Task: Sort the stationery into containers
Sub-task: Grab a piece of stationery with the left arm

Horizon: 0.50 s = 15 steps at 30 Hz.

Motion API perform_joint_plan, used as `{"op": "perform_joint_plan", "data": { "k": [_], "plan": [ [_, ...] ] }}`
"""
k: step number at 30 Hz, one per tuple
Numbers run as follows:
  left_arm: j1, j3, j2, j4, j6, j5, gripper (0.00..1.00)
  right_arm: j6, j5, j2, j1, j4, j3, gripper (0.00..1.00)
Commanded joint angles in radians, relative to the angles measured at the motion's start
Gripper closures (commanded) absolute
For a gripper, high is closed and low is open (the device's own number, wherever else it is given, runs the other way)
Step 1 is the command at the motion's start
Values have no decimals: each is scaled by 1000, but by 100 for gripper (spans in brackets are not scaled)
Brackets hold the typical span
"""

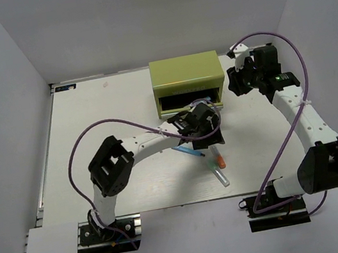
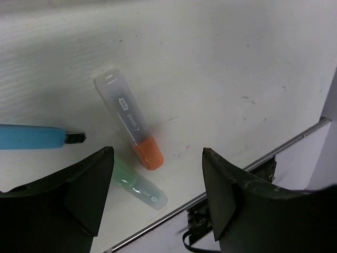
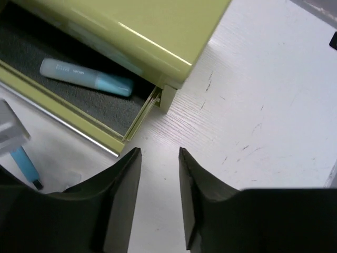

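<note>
The olive-green tool chest [image 1: 187,77] stands at the back centre with its lower drawer [image 1: 186,103] pulled out. In the right wrist view the short light-blue marker [image 3: 84,76] lies inside the drawer [image 3: 63,113]. My left gripper [image 1: 212,137] is open and empty, hovering above the orange-capped marker [image 2: 129,118] and the green-capped marker [image 2: 141,188], which lie on the table touching. The thin blue pen [image 2: 34,137] lies to their left. My right gripper [image 3: 159,151] is empty with its jaws a little apart, just off the drawer's right front corner, over bare table.
The table's near edge with its metal rail [image 2: 247,168] runs just beyond the two markers. White walls enclose the table on the left, back and right. The left arm's forearm [image 1: 152,142] reaches across the middle of the table.
</note>
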Motion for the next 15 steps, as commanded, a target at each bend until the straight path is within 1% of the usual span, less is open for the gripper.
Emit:
{"op": "perform_joint_plan", "data": {
  "k": [1, 3, 4, 6, 7, 8, 10, 15],
  "plan": [
    [-35, 115, 50, -154, -115, -64, 23, 102, -9, -35, -32, 75, -32, 58],
    [-44, 193, 116, -195, -125, -84, 23, 122, -17, -59, -42, 89, -50, 58],
    [-44, 215, 136, -229, -140, -100, 23, 127, -26, -67, -52, 101, -81, 56],
    [-55, 254, 166, -251, -168, -110, 23, 127, -31, -105, -60, 118, -107, 56],
    [-55, 264, 195, -277, -168, -121, 23, 124, -34, -114, -66, 138, -145, 54],
    [-64, 290, 211, -303, -201, -121, 23, 125, -37, -125, -71, 146, -151, 52],
    [-64, 314, 240, -356, -221, -132, 23, 124, -42, -154, -82, 158, -184, 52],
    [-83, 347, 291, -402, -252, -153, 24, 131, -72, -220, -112, 179, -253, 52]
  ]
}}
